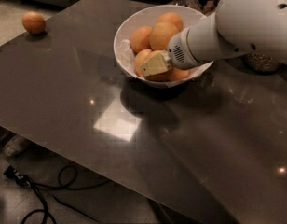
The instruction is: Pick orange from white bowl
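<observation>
A dark, glossy table (pixel 111 106) flecked with lamp glints fills the view above a pale floor, where black cables (pixel 41 195) loop at 7 o'clock. One wide, round, glossy white bowl (pixel 131 23) sits toward 12 o'clock holding at least five round oranges (pixel 163 35), and one lone orange (pixel 33 22) lies well apart at 10 o'clock. One white arm (pixel 246 22) reaches in from 2 o'clock, covering the bowl's right side. Its beige-tipped gripper (pixel 155 63) is down among the fruit, and I cannot tell how the jaws stand.
</observation>
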### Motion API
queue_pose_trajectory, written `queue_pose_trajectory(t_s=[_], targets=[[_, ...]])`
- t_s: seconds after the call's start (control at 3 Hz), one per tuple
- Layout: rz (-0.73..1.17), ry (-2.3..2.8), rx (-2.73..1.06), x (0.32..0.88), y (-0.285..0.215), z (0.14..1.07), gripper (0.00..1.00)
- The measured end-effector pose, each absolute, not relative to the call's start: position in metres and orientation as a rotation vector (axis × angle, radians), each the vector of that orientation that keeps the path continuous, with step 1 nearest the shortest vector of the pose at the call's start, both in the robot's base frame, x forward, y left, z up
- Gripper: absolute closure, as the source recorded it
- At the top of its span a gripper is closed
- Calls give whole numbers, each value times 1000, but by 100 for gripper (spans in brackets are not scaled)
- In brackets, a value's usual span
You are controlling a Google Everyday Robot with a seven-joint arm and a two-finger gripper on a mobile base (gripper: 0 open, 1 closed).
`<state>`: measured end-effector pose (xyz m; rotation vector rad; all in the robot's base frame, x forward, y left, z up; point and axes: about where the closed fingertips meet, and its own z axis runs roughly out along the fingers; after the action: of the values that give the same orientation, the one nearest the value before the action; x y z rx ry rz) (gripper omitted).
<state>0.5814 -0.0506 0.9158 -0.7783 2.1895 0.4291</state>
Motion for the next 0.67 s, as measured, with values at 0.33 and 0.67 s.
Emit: queue_pose_trajectory(t_s=[0.33,0.67], targets=[[430,2189,-779,581,-50,916,100],[479,2165,-769,582,-51,927,100]])
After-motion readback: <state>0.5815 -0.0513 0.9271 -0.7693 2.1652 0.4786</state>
